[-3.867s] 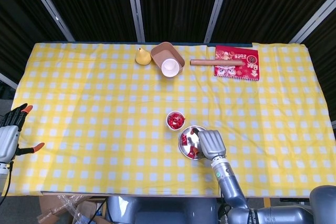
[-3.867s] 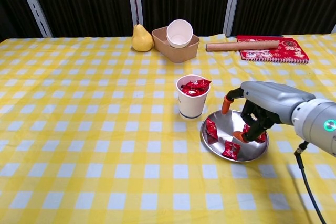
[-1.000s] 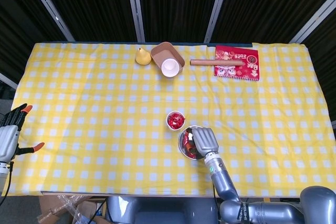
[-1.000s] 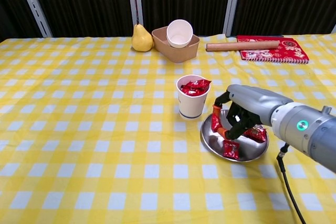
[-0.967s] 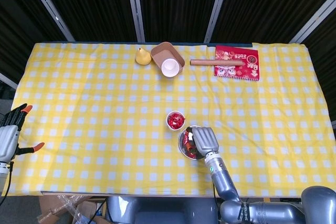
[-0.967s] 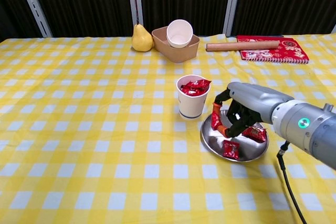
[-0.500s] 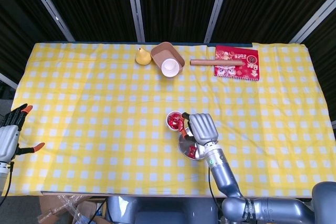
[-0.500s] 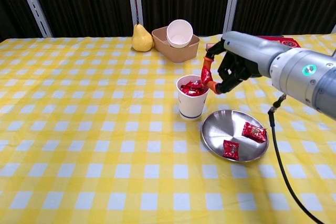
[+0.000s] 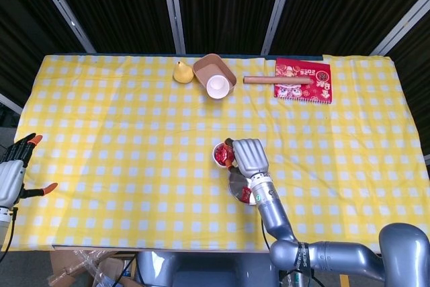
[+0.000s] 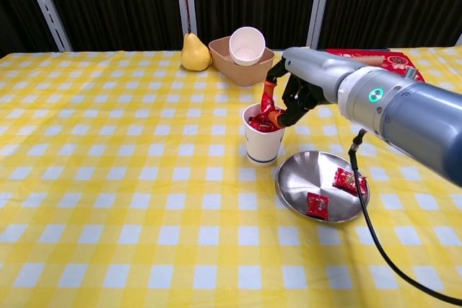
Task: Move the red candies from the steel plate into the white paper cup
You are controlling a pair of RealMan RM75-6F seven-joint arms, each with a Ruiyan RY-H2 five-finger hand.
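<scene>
Chest view: a red candy (image 10: 268,102) is pinched by the right hand (image 10: 292,91) directly above the mouth of the cup (image 10: 263,140).
The cup is seen standing on the checked cloth (image 10: 115,178), just left of the steel plate (image 10: 303,178), and is already filled with red wrappers to the rim. Two candies (image 10: 317,205) are noted lying on the plate, one near its front edge and one toward its right side. In the head view the left hand (image 9: 15,169) is found at the table's left edge, well apart from the work, with fingers spread and nothing grasped. A pear (image 10: 192,53), a brown tray (image 10: 249,68) holding a white bowl (image 10: 247,45), a wooden rod (image 9: 277,80) and a red notebook (image 9: 304,80) are recorded along the far side.
</scene>
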